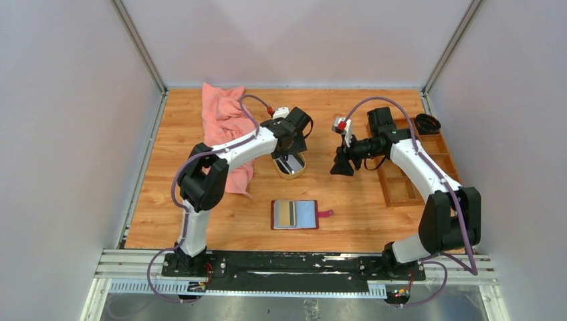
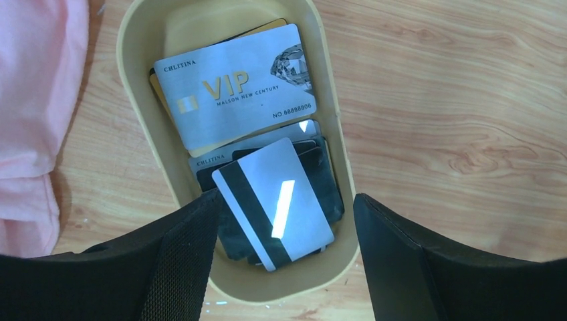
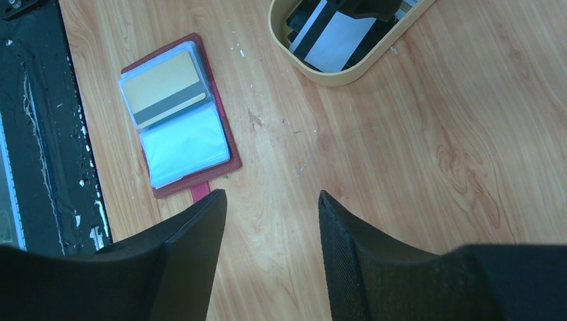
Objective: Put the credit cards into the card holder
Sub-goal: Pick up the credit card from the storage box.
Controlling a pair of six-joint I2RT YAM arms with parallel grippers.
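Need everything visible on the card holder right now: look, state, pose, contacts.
The card holder is a small dark red, leather-looking wallet lying open and flat on the wooden table, centred in front of the arms' bases. Its clear plastic sleeves face up: one holds a gold card with a dark stripe, the other looks empty. A red strap tab sticks out from one side. Only the table touches it.

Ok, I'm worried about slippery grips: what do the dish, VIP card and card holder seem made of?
Dish: likely matte tan plastic, smooth rounded rim. VIP card: probably plastic, brushed silvery finish catching light. Card holder: dark red leather-like cover, with glossy clear sleeves that reflect pale blue.
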